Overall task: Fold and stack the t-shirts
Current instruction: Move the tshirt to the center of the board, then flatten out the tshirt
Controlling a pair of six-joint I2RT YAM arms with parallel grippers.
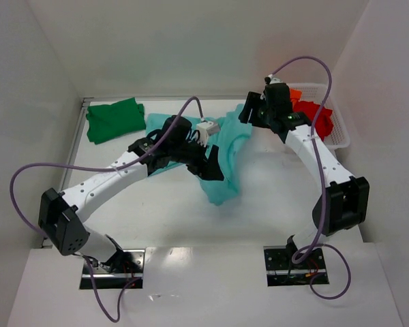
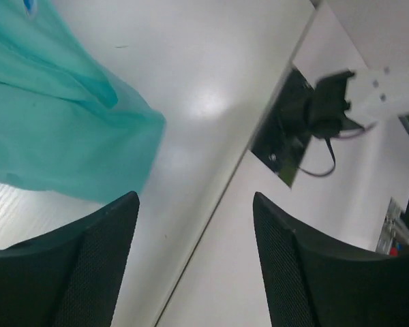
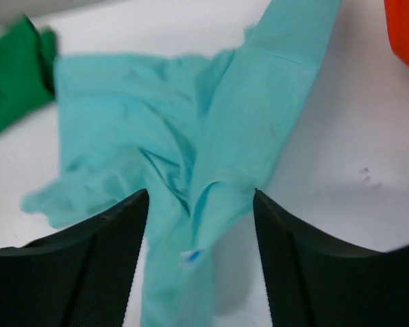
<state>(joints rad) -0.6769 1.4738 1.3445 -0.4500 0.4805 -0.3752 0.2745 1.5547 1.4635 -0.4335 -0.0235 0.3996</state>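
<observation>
Left gripper [image 2: 194, 204]: jaws apart, empty | right gripper [image 3: 200, 201]: jaws apart, empty, above crumpled light teal t-shirt [image 3: 123, 109]

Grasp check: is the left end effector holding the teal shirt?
No, left end effector is open above the teal shirt.

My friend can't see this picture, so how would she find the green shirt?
Start at the white table and go to its far left corner. The dark green t-shirt lies there, in a compact bundle. Its neighbour, the light teal t-shirt, is paler and lies crumpled in the middle.
</observation>
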